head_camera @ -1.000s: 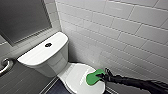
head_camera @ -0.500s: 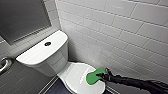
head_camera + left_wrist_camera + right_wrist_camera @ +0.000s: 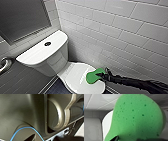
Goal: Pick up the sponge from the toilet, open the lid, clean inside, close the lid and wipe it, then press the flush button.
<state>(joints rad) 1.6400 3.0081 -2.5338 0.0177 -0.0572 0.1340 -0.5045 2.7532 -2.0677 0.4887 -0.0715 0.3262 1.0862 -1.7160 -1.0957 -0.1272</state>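
Head view: the toilet (image 3: 42, 53) lid (image 3: 73, 75) is seen closed, and the sponge (image 3: 92, 76) lies on its wall-side edge. The right gripper (image 3: 102, 75) is reached in low from the right and meets the sponge's narrow end. The jaws are open around that end. The long axis is judged in line with the arm, with the broad end pointing to lid centre. The flush button (image 3: 47, 43) sits well apart on the tank top.

Left wrist view: dark robot housing (image 3: 25, 112) and a blue cable (image 3: 25, 128) are seen close up.

Right wrist view: the sponge is seen directly ahead, close, with the lid behind it.
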